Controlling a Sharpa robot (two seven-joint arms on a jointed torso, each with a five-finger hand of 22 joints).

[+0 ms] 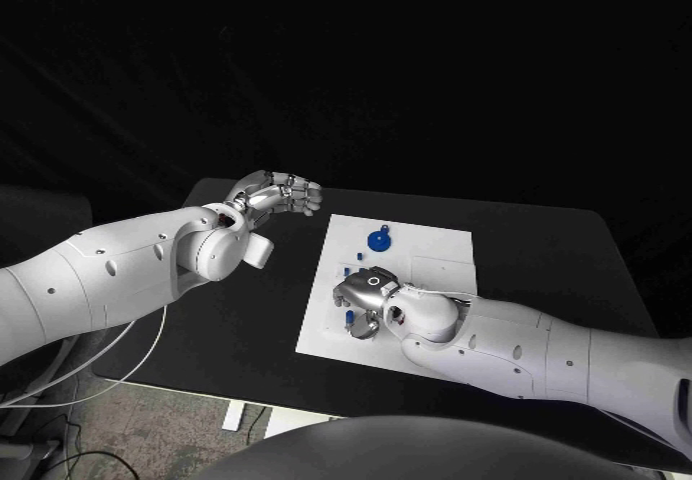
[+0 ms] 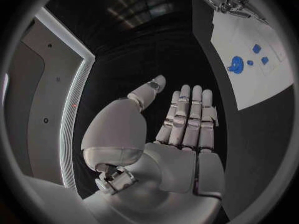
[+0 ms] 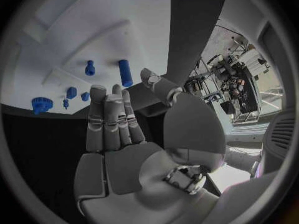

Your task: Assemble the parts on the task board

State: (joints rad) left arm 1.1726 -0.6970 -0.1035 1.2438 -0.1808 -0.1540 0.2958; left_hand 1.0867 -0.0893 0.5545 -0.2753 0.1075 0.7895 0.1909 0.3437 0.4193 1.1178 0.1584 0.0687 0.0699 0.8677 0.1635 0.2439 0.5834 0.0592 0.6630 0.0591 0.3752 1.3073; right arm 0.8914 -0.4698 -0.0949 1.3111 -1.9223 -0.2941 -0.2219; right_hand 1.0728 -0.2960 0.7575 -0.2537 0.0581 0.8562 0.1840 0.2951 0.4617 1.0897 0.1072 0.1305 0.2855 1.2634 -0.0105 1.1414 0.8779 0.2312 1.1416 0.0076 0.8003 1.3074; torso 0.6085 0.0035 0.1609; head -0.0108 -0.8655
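A: Since we're reading from the left, start with the left hand (image 1: 278, 192): it hangs over the black table (image 1: 216, 330), left of the task board (image 1: 418, 300) and apart from it, fingers straight and side by side, thumb out, nothing in it.

B: Agreed. In its wrist view the palm is bare (image 2: 181, 134), and the board lies well off beyond the fingertips with the blue gear (image 2: 236, 64) on it.

A: Then the board itself, mid-table. The gear (image 1: 379, 241) sits toward its far edge, with two or three small blue blocks (image 3: 72, 92) close by.

B: And the right hand (image 1: 368, 300) is over the board's near half. Its wrist view shows the fingers (image 3: 106, 119) extended together, holding nothing, with a blue cylinder (image 3: 125, 72) and a short blue peg (image 3: 89, 67) lying just past the fingertips.

A: How would those handle?

B: I'd judge them light, rigid plastic: no give and little weight. The smooth cylinder could roll or slip on the board, so pinch it across its middle, thumb against a finger. The gear's toothed rim should give better purchase.

A: And the small blocks?

B: Tiny, so fingertip work only. Their exact shape I can't make out.
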